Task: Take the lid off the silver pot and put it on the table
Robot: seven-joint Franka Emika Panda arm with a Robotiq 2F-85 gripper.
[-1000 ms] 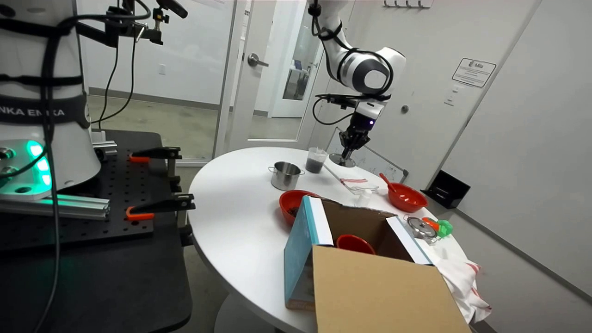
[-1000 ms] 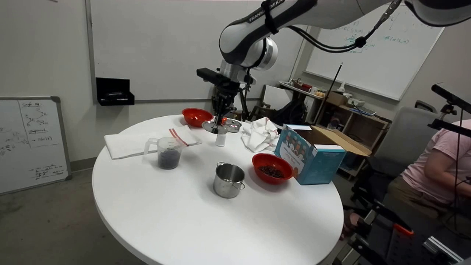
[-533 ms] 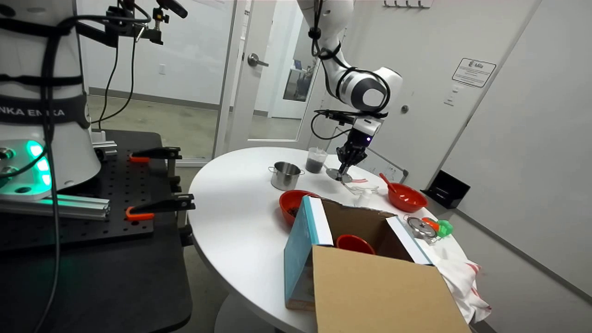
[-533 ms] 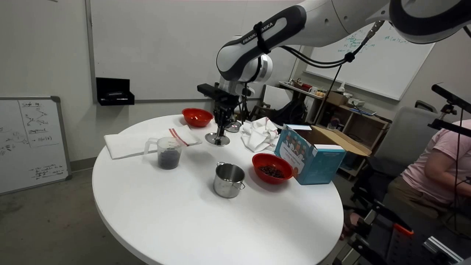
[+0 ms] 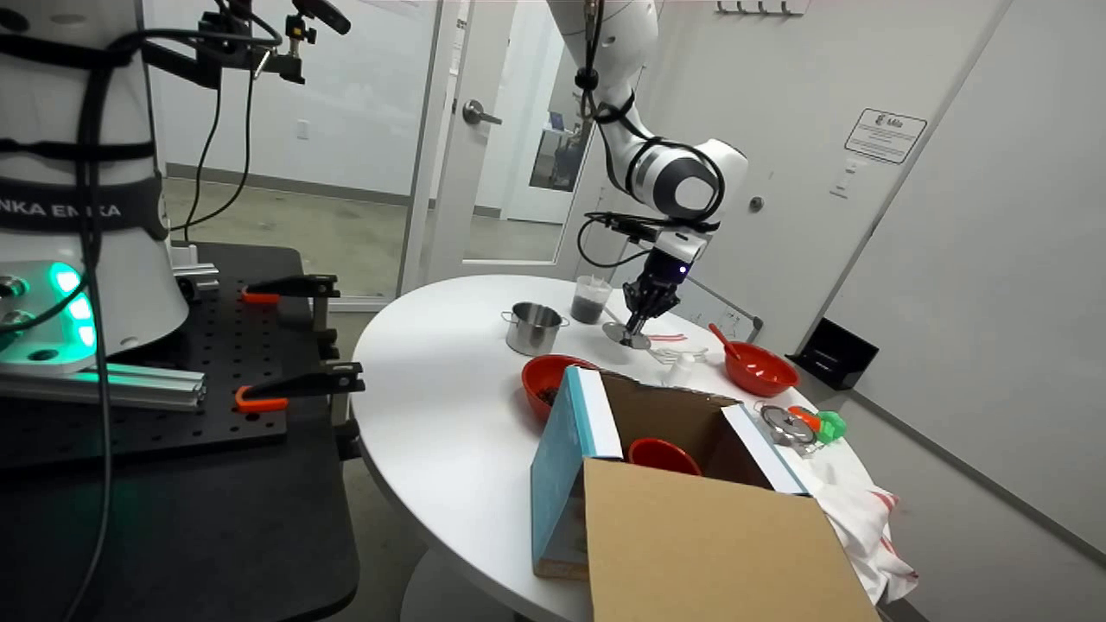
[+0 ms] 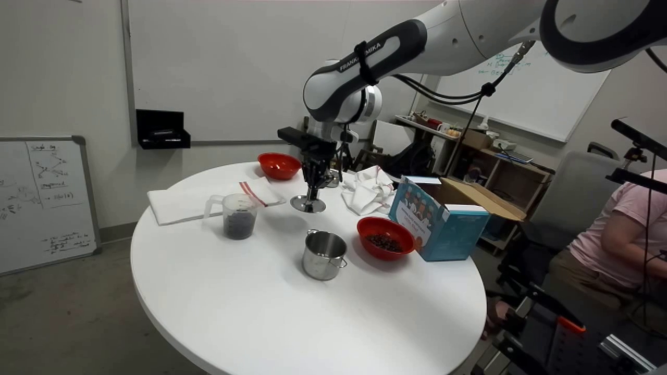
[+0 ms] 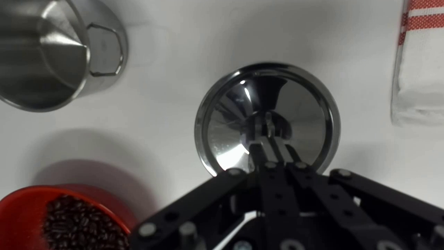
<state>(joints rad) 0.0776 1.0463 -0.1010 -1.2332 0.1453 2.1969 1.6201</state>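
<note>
Wrist view, looking down: the silver metal lid (image 7: 301, 111) is a smooth round dome with a raised rim, polished enough to mirror the dark gripper (image 7: 272, 140) above it. The jaws are clenched on the middle of the lid; I cannot tell whether its rim touches the white surface (image 6: 250, 312) or hangs just above. It is off the silver pot (image 6: 320, 264), between that and a folded white towel (image 7: 426, 62) woven with red stripes. The pot stands upright, a plain shiny cylinder with bent-wire handles, its mouth uncovered.

A glossy, flaring red bowl (image 6: 383, 255) holds dark, shiny beans (image 7: 83, 222). Just beside it, in both exterior views, stands a cardboard box (image 6: 456, 237), teal outside and raw brown within, its lettering too small for me to read. A clear cup (image 6: 241, 203) with a side handle contains something dark grey.

In an exterior view, "FRANK" and "MIKA" show along the arm (image 6: 443, 47), either side of a black strap (image 6: 366, 62). I cannot make out the print on a framed sign (image 5: 886, 136).
</note>
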